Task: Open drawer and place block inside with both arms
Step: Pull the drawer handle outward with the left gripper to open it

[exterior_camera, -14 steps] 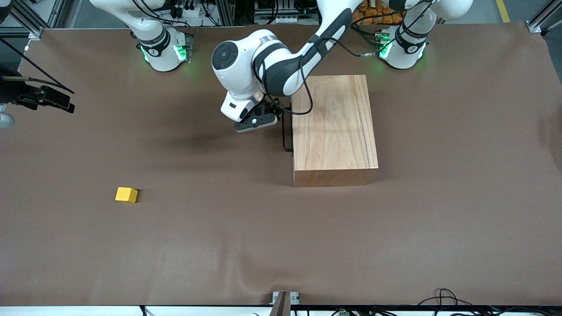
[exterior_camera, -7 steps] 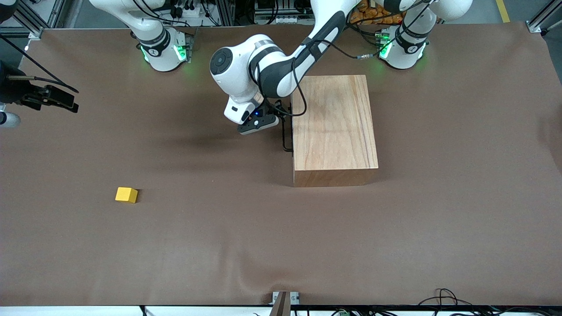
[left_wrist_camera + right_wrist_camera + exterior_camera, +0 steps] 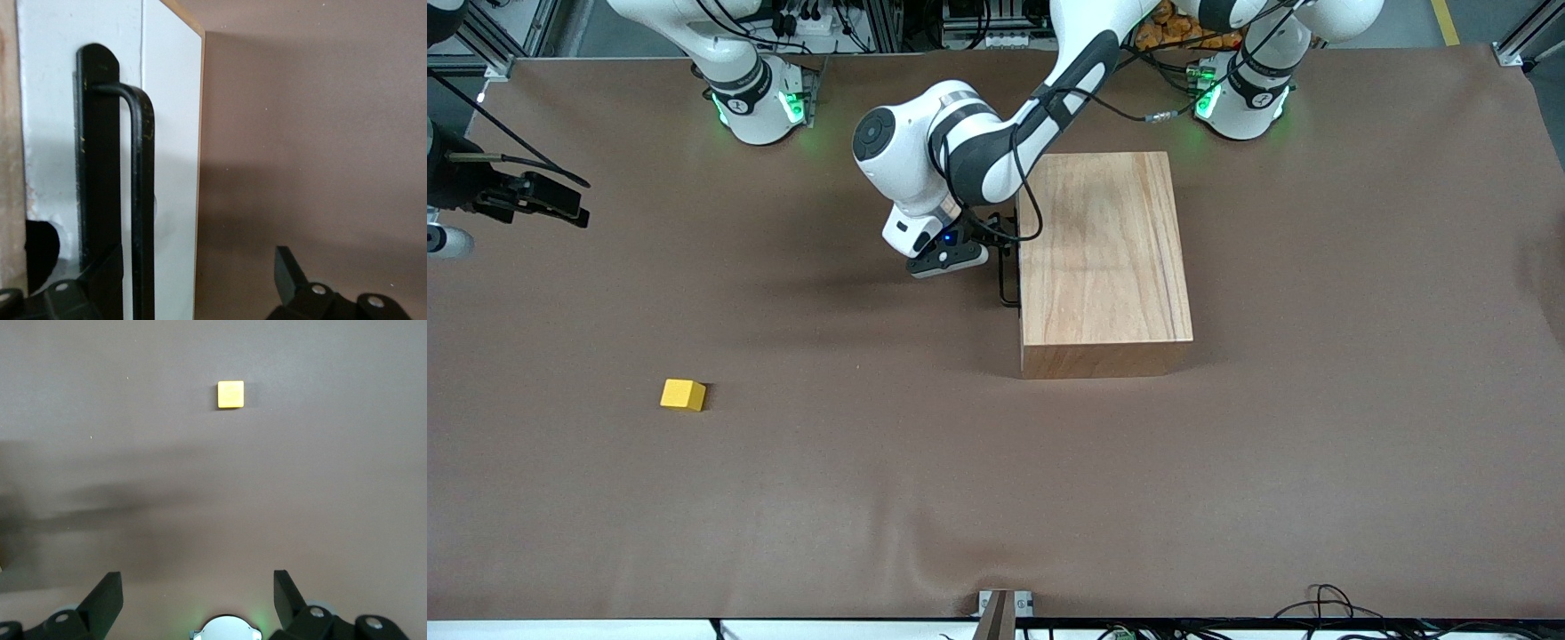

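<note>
I've got the left pincer (image 3: 985,247) down at the drawer (image 3: 170,133) front, fingers spread, with the thin black wire handle (image 3: 141,200) running between them but not yet pinched. The drawer sits shut in the wooden box (image 3: 1104,253), its white face turned toward the right arm's end of the desk (image 3: 996,489). That handle looks stiff and narrow, so I'd take it mid-span and pull straight, or the light box may slide along with it.

The right pincer (image 3: 197,597) hangs high over the desk at the right arm's end, spread wide and holding nothing, waiting. The block (image 3: 683,395) lies on the bare desk, well apart from the box, nearer the front camera. It looks small, hard and light: an easy pinch across two flat sides.

From the front, the left wrist hides its own fingertips, and the right pincer is cut off at the frame edge.
</note>
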Tool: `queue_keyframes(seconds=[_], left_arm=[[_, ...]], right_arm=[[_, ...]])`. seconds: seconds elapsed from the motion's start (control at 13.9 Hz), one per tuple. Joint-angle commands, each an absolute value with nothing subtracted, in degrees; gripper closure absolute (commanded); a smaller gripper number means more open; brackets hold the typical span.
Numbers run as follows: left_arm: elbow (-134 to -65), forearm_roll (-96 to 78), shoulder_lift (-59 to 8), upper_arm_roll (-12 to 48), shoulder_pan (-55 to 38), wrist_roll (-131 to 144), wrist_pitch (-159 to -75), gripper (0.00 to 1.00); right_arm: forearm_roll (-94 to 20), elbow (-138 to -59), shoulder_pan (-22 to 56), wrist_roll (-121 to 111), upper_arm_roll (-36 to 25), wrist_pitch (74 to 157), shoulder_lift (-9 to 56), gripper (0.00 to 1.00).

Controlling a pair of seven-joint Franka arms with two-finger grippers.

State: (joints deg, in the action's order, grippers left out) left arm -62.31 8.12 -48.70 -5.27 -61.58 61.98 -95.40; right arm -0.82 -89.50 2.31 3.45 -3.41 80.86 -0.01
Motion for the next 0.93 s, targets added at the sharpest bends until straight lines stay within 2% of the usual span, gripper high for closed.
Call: queue_keyframes(seconds=[0.0, 0.86], left_arm=[[-60.7, 10.1, -49.9, -6.0, -62.2, 59.8, -94.7, 0.0], [-60.4, 10.0, -50.6, -6.8, -62.1, 58.1, -104.9, 0.0]], right_arm=[[-0.4, -88.9, 2.7, 3.9, -3.7, 80.5, 0.4, 0.0], [0.4, -87.2, 2.0, 3.8, -4.0, 80.9, 1.2, 0.0]])
